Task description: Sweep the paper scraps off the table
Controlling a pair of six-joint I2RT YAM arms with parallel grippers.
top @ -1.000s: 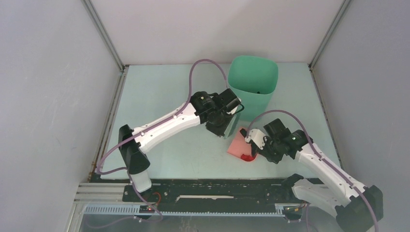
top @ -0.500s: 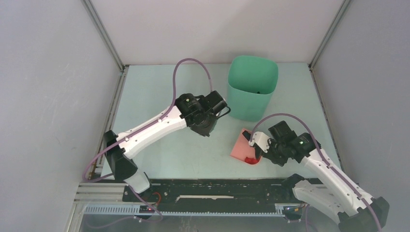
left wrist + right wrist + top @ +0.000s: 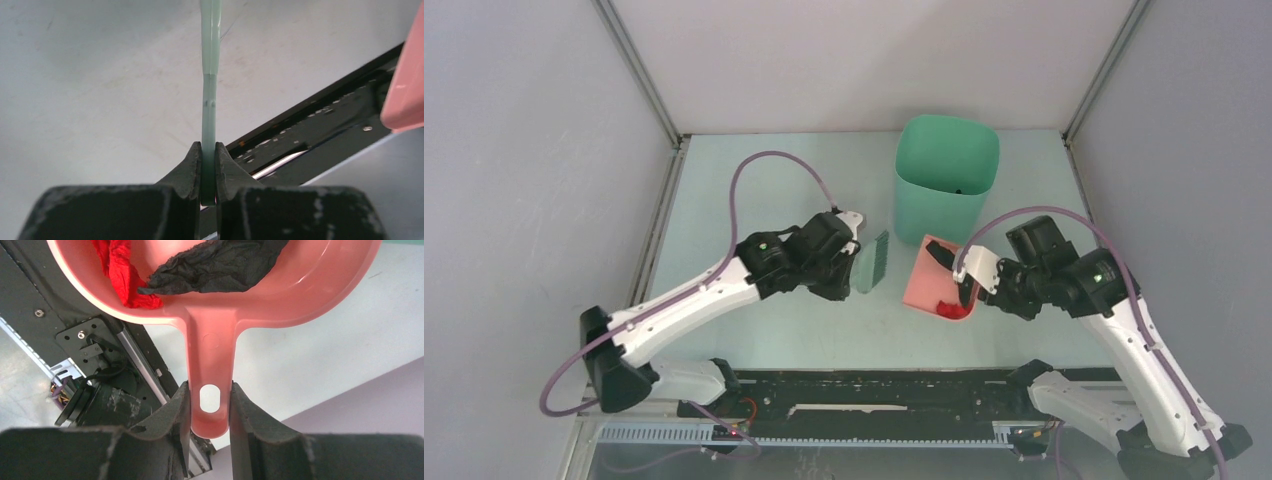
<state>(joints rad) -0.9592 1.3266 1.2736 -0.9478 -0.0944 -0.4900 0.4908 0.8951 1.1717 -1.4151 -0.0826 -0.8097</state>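
What worries me most is the pink dustpan (image 3: pixel 220 315) spilling. The right fingers (image 3: pixel 181 412) pinch it only by the narrow end of its handle, one on each side of the hanging hole, with the whole wide scoop hanging out in front. With a grip that far back, a quick swing or a twist of the wrist could make the pan pivot between them. The load is nothing but light crumpled paper, so it would tumble out onto the bench (image 3: pixel 754 190) or down onto the black rail at the near edge.

The tall green bin (image 3: pixel 946 180) stands just beyond the pan. If the pan's lip catches the bin's rim on the way over, the same thing happens.

The left fingers (image 3: pixel 194 167) are pressed tight on the thin flat handle of the green brush (image 3: pixel 872 262). From above it sits just beside the pan, close enough that a stray move could knock the scoop.

As for the paper scraps, two show, both inside the pan. A red one (image 3: pixel 122 275) is bunched against the curved wall near the handle. A larger black one (image 3: pixel 215 265) lies wrinkled and flat across the middle. I see none loose on the bench from above. Neither is weighed down by anything, so I would expect even a small jolt to shift them.
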